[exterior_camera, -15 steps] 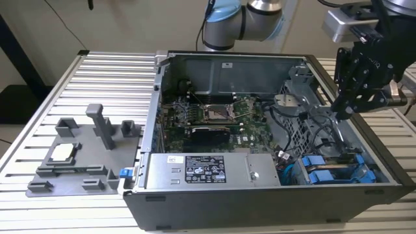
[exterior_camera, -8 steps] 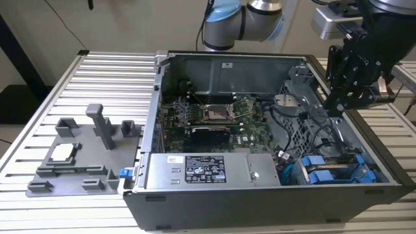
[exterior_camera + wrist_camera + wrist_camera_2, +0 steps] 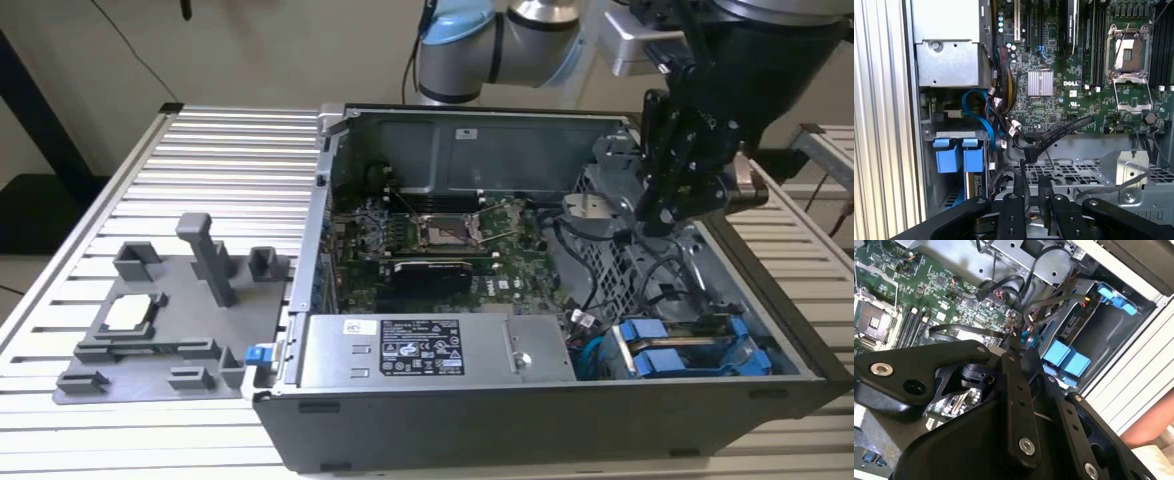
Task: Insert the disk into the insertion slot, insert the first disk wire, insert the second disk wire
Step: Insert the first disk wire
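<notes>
The gripper [image 3: 661,222] hung inside the open computer case [image 3: 534,420], high on the exterior view's right. In the first wrist view its fingers [image 3: 1021,200] stood a narrow gap apart, holding nothing. The disk [image 3: 667,362], in its blue carrier, sat in the insertion slot [image 3: 956,134], low on the exterior view's right.

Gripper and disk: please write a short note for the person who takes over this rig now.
Gripper: above the grey metal cage in the open case; part open.
Blue carriers: seated in the case's corner; which one holds the disk, cannot tell.
Done: disk seems inserted.
Left: both wires, probably; a loose black cable lies near the gripper.
</notes>
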